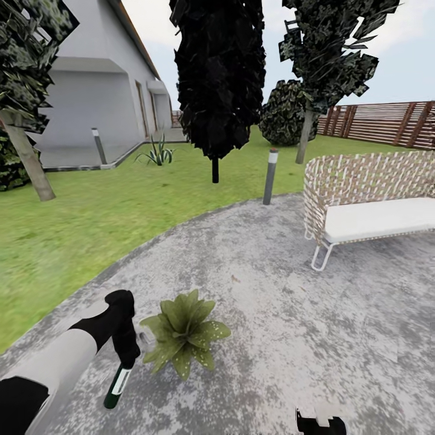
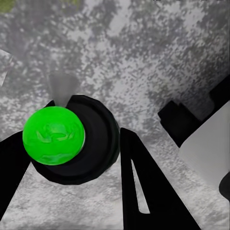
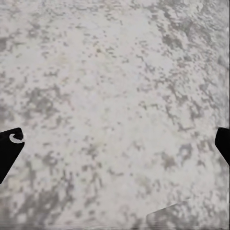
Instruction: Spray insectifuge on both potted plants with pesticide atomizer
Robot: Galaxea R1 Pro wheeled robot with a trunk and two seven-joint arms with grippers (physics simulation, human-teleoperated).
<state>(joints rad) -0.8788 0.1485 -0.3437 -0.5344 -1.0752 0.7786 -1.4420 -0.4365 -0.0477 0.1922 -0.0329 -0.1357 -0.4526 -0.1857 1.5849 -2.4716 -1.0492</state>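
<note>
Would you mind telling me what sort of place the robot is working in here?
It looks like a home garden: a green lawn around a grey paved patio, a wicker bench and a slatted wooden fence behind.

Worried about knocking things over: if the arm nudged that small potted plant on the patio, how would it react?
The potted plant would probably slide or tip easily: its leaves spread wide and hide the base. The leaves look soft, so they would likely bend first. The pesticide atomizer in the left gripper hangs close beside it.
</note>
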